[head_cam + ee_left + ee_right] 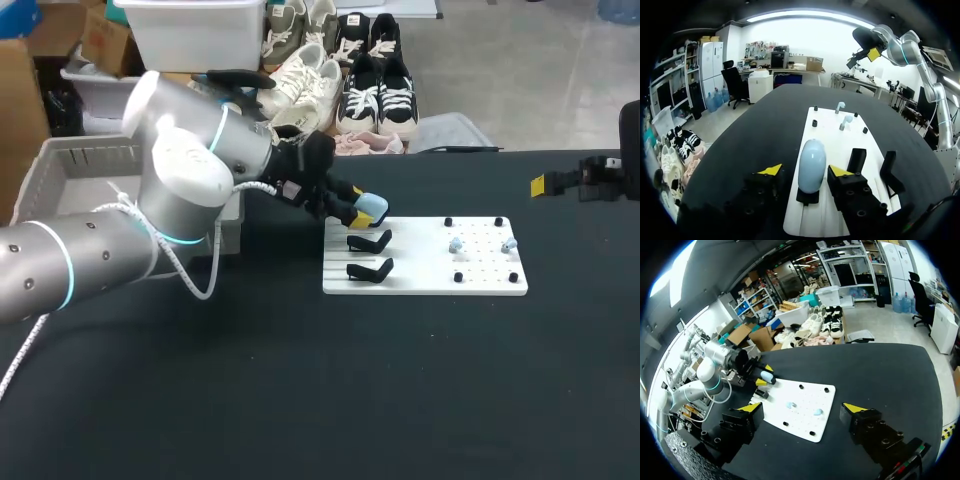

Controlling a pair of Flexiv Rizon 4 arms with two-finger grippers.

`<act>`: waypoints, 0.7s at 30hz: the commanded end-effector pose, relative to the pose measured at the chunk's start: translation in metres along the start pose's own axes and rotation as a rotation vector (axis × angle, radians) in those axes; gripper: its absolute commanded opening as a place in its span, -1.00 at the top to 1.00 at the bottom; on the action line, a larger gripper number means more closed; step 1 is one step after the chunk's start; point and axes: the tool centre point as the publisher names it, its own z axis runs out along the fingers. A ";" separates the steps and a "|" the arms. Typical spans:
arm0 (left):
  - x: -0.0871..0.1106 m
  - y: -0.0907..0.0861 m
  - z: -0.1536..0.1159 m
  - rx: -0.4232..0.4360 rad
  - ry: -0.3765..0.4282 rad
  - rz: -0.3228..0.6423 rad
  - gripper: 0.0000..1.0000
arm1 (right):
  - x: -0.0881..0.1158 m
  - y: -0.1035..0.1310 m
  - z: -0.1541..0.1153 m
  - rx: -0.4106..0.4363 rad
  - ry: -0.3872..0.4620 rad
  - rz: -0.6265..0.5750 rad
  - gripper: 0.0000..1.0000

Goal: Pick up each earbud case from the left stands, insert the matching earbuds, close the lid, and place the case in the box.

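**Left tool bracketing the case on its stand**

The left tool (pixel 805 171) is hanging open around the light-blue earbud case (pixel 811 162). The case is standing upright on a black stand (pixel 807 196) at the end of the white board (pixel 827 125) nearest the tool. One yellow-tipped finger is sitting on each side of the case, with a sliver of gap showing on both sides, so neither is pressing on it. Two more black stands (pixel 856 160) are standing just beside the case. Two pale-blue earbuds (pixel 840 106) are sitting ahead of the tool on the far part of the board. The grey box (pixel 80 165) is lying behind the left arm at the left edge of the black tabletop (pixel 300 400). The right tool (pixel 803 409) is hovering well apart from the board, its fingers spread wide and holding nothing.
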 end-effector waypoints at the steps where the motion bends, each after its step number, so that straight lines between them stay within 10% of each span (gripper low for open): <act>1: -0.001 0.004 0.001 0.008 0.006 0.002 -0.11 | 0.000 -0.001 0.000 -0.004 0.001 -0.001 -1.00; 21: 0.002 0.003 0.004 0.025 0.009 0.001 0.04 | 0.000 -0.001 0.000 -0.004 0.001 -0.001 -1.00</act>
